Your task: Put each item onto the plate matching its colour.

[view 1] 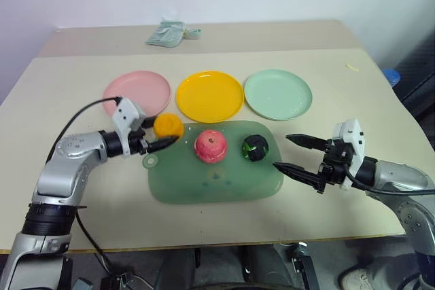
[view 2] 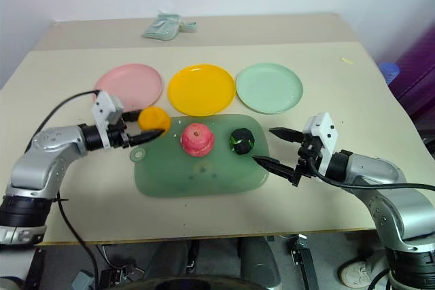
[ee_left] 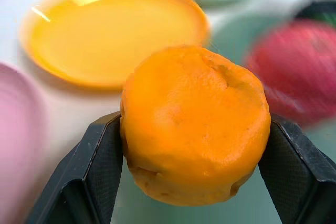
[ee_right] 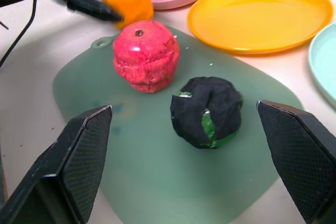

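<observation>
Bright, even overhead light; soft shadows on the table (view 1: 61,79). Glare streaks the yellow plate (ee_left: 105,30), blurred behind the sharp orange toy (ee_left: 194,124).

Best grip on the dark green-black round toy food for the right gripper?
Pinch the dark green-black round toy across its widest middle, coming from the robot's right, where the open right gripper already faces it. It sits alone on the translucent green board, apart from the pink-red apple-like toy.

apple (view 1: 211,146) on board (view 1: 204,185), plates (view 1: 209,95) behind
</observation>
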